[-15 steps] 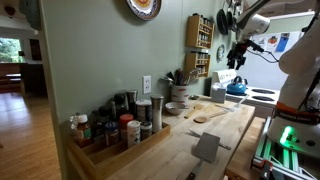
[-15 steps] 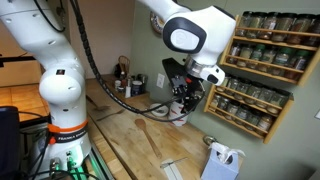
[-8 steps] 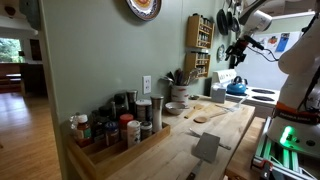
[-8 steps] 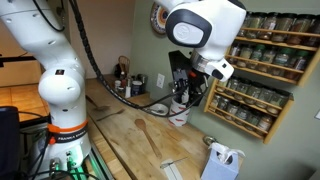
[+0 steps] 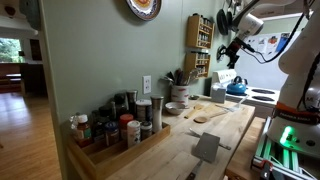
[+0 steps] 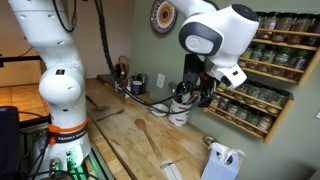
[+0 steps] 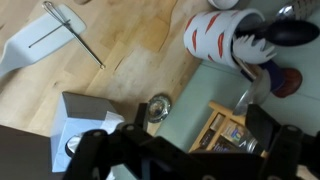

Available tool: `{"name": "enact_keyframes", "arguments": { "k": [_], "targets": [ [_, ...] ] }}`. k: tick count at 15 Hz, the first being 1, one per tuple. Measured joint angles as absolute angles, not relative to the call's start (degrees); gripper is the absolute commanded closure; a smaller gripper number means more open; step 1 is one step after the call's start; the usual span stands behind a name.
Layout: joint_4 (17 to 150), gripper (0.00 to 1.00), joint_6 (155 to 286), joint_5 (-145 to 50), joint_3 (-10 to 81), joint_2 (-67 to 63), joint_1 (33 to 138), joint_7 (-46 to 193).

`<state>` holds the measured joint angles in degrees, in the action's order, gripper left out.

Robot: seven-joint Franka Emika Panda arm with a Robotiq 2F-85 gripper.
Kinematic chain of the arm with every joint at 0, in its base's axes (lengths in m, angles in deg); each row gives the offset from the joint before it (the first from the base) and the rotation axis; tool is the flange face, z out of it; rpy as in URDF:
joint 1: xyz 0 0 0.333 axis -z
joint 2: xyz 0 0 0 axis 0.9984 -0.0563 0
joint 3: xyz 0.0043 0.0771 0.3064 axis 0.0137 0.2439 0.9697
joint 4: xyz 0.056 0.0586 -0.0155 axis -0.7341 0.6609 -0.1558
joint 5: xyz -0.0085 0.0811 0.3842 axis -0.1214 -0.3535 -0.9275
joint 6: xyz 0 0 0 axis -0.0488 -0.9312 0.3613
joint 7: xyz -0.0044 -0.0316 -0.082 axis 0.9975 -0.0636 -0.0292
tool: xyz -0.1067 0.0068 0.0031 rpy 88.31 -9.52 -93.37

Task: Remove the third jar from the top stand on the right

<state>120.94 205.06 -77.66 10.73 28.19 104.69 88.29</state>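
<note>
Top stand: the highest shelf of the light-wood spice rack on the green wall; in both exterior views it holds a row of small jars.
Third jar: it cannot be picked out, as the row runs off the frame edge in an exterior view and is too small in the other.
Gripper: it hangs in the air just right of the rack in an exterior view, level with the middle tiers and below the top stand.
Gripper from the opposite side: it sits left of the rack and lower than the top stand, its fingers overlapping the rack's left end in the view and touching no jar.
Fingers: in the wrist view they stand wide apart, dark and blurred, with nothing between them.
Only in an exterior view: a crate of larger bottles far left on the counter and a blue kettle below the gripper.
In both exterior views: a wooden spoon lying on the counter.
In the wrist view: a white spatula, a whisk, then the red-and-white crock seen from above, and a corner of the rack; which tier it is cannot be told.
</note>
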Motion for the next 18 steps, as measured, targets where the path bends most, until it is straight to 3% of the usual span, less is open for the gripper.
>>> {"name": "enact_keyframes", "arguments": {
  "k": [7, 18],
  "targets": [
    [109.4, 0.00, 212.0, -96.1, 10.9, 14.4, 106.3, 82.0],
    [98.2, 0.00, 216.4, -112.6, 12.6, 5.9, 110.1, 71.8]
  ]
}}
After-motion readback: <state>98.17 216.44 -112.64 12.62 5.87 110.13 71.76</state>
